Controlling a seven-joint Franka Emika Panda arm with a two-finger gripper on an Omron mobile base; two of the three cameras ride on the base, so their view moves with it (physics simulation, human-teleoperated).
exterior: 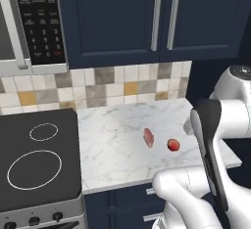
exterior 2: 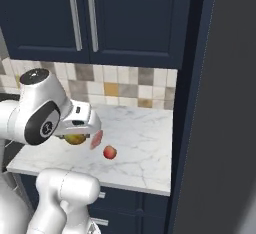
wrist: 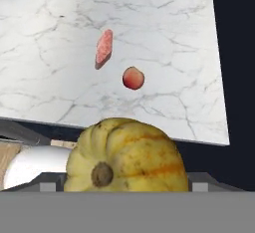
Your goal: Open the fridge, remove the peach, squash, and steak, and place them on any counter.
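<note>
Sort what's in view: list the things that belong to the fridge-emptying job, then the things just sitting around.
Belongs to the job:
- squash, at the gripper
- steak, lying on the counter
- peach, on the counter beside the steak

Just there:
- stovetop
- microwave
- upper cabinets
- tiled backsplash

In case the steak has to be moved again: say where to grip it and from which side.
The steak lies alone on the counter, a thin flat oval with the peach apart beside it. Probably best to come straight down and pinch across its short width at mid-length, since its long sides are free.
</note>
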